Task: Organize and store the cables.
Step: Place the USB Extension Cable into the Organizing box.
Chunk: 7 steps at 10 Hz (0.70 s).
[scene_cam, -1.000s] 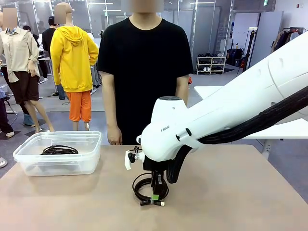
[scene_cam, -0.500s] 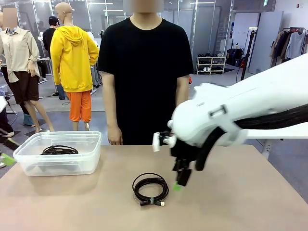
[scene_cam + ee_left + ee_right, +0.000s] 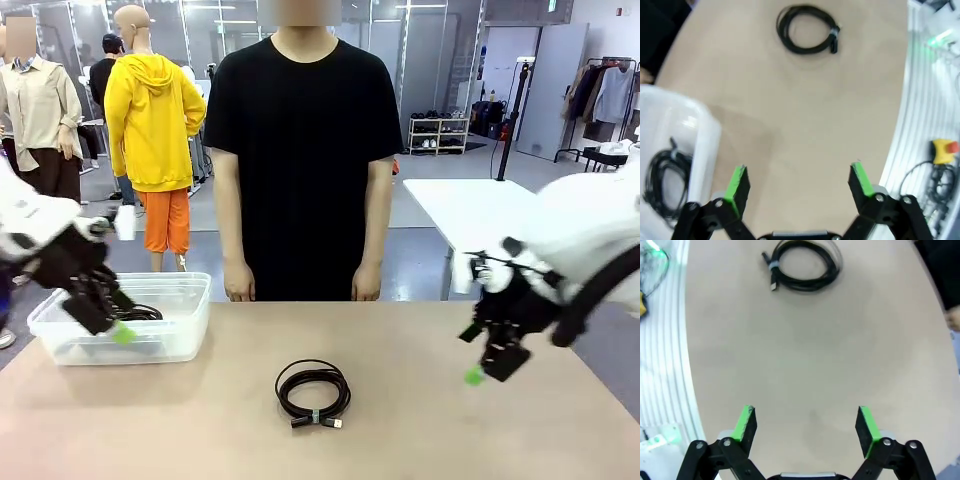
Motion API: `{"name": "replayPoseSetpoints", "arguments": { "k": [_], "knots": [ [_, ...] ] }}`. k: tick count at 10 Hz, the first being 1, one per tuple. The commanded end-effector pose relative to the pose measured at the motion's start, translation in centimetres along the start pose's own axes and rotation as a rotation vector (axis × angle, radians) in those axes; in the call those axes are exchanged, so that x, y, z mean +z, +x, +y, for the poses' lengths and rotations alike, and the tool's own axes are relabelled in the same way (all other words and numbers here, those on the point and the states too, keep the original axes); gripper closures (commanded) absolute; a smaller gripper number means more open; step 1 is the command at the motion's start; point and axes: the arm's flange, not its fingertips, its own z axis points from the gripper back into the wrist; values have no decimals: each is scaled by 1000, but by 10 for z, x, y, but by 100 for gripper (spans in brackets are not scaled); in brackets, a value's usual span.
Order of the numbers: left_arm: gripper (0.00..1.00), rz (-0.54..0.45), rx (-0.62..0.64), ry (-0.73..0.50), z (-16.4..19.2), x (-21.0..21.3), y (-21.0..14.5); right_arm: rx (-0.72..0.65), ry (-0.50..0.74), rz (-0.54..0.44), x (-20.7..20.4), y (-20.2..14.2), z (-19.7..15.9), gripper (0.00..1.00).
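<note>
One black cable coil (image 3: 313, 392) lies flat on the tan table (image 3: 200, 430), near the middle front, with a small plug end at its near side. A second coil (image 3: 128, 312) rests inside the clear plastic bin (image 3: 190, 325) at the left. My left gripper (image 3: 113, 324) hangs open in front of the bin, empty; its wrist view shows the table coil (image 3: 807, 29) far ahead and the binned coil (image 3: 662, 182) at the left. My right gripper (image 3: 488, 371) hovers open over the table's right side, and the coil (image 3: 802, 265) lies well ahead of its fingers.
A person in a black shirt stands at the far edge, hands (image 3: 238, 291) down at the sides. A white table (image 3: 470, 215) stands behind at the right. The table's near rim, with wires and a yellow stop button (image 3: 945, 150), runs along the robot's side.
My right arm pulled up and away to the right from the coil, which stays on the table. My left arm swung into view at the bin.
</note>
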Motion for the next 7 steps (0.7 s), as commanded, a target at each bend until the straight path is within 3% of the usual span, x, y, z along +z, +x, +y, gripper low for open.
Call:
{"name": "replayPoseSetpoints", "arguments": {
  "k": [1, 4, 7],
  "knots": [
    [0, 57, 11, 15, 0, -31, 39, -7, -34, -64, 28, -56, 14, 0],
    [0, 163, 43, 68, -12, -106, 118, -99, -67, -228, 78, -157, 20, 0],
    [0, 246, -31, 27, -33, -169, 171, -138, -81, -375, 101, -235, 33, 0]
  ]
}}
